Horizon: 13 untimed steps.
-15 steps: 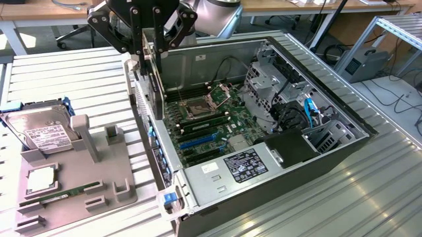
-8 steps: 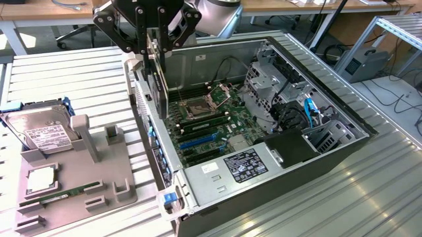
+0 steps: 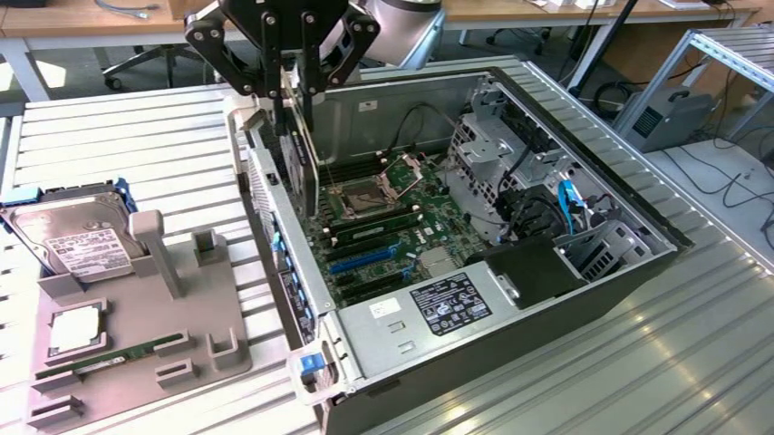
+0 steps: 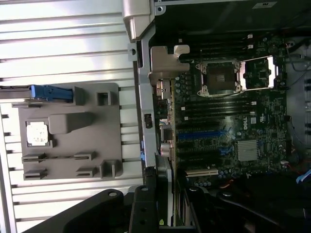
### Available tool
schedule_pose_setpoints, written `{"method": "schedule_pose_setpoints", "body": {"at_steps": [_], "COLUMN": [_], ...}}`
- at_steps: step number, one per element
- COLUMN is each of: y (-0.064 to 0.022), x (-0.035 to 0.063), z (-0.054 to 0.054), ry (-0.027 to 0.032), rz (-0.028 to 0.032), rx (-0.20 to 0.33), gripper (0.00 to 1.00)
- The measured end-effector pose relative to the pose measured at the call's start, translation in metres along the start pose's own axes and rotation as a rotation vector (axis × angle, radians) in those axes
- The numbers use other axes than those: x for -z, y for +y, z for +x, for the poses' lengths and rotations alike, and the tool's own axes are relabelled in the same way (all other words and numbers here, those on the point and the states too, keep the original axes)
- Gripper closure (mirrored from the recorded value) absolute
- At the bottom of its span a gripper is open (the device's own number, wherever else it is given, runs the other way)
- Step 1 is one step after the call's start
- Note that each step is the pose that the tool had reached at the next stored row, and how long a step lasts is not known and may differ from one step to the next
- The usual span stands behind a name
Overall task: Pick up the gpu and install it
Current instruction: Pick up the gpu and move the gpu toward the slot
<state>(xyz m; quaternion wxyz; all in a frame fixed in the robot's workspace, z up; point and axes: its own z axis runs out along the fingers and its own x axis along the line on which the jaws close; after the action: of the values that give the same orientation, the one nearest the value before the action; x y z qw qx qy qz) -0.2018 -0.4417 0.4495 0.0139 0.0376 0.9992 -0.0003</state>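
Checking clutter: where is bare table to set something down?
Ribbed metal table is bare beyond the grey plastic parts tray, and at the exterior view's right of the open black computer case. Tray and case interior: crowded.

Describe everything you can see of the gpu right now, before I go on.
The gpu is a thin, flat, dark expansion card, seen nearly edge-on, with a silvery metal bracket along one end. It hangs upright, clamped at its top edge by the black end effector, its lower part inside the open computer case, close to the wall on the exterior view's left and above the green motherboard. Whether its lower edge touches a slot cannot be told.
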Motion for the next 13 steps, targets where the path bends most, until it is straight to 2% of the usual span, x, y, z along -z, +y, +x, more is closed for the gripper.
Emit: {"method": "schedule_pose_setpoints", "body": {"at_steps": [13], "y": [0.0011], "x": [-0.0004], "z": [-0.015], "ry": [0.0], "rz": [0.0001], "rx": [0.0], "gripper": [0.73]}}
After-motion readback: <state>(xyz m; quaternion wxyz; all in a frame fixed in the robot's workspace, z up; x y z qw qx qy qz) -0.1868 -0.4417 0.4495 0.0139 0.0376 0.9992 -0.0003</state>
